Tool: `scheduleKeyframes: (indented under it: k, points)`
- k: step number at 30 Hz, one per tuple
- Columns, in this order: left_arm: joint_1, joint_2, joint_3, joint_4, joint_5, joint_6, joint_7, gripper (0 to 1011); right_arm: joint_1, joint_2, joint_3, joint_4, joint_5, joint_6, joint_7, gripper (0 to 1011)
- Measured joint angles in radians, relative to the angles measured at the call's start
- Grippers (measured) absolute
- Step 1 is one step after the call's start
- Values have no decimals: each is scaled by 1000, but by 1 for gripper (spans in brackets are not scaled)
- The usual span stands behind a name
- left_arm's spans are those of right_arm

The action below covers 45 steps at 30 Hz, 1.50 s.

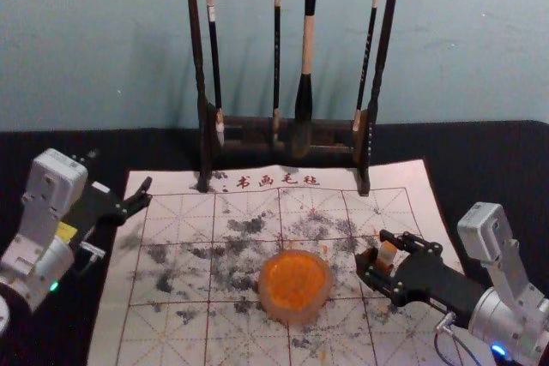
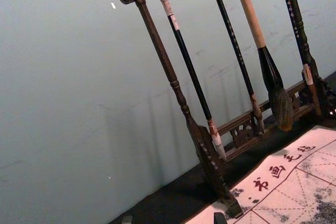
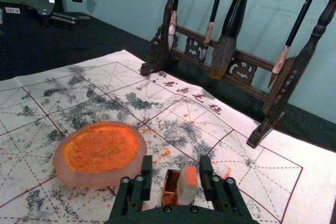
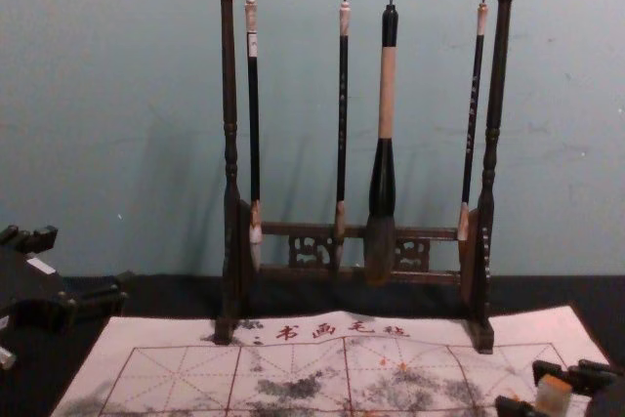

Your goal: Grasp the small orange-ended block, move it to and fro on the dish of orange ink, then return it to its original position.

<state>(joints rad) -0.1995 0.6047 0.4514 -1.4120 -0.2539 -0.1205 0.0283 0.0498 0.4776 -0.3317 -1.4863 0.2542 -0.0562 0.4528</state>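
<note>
Though pale-sided, block (image 3: 187, 190) orange-topped by right gripper (image 1: 372, 248)

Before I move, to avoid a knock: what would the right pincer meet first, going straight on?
Probably the small block: it stands between the open fingers of the right pincer, though depth there is unclear.

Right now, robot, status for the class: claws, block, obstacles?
Right claw open, around the orange-ended block. Left claw open, near the writing mat's left edge. Small open box close beside the block, possibly in the way.
</note>
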Motion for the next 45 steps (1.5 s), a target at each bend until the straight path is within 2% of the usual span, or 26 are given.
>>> scheduleKeyframes:
  k: [4,5,10,11,14,17,31,40,45]
  points:
    - [0,0,0,0,0,0,0,1001,0,0,0,0,0,0,0,643]
    - [0,0,0,0,0,0,0,1001,0,0,0,0,0,0,0,643]
    - [0,0,0,0,0,0,0,1001,0,0,0,0,1,0,1,833]
    - [0,0,0,0,0,0,0,1001,0,0,0,0,1,0,1,833]
    - [0,0,0,0,0,0,0,1001,0,0,0,0,1,0,1,935]
    - [0,0,0,0,0,0,0,1001,0,0,0,0,1,0,1,995]
    - [0,0,0,0,0,0,0,1001,0,-3,7,-6,-2,-15,-5,1002]
    - [0,0,0,0,0,0,0,1001,-4,-25,55,-36,-17,-44,-73,1002]
    - [0,0,0,0,0,0,0,1002,-24,-46,107,-58,-60,-68,-164,1002]
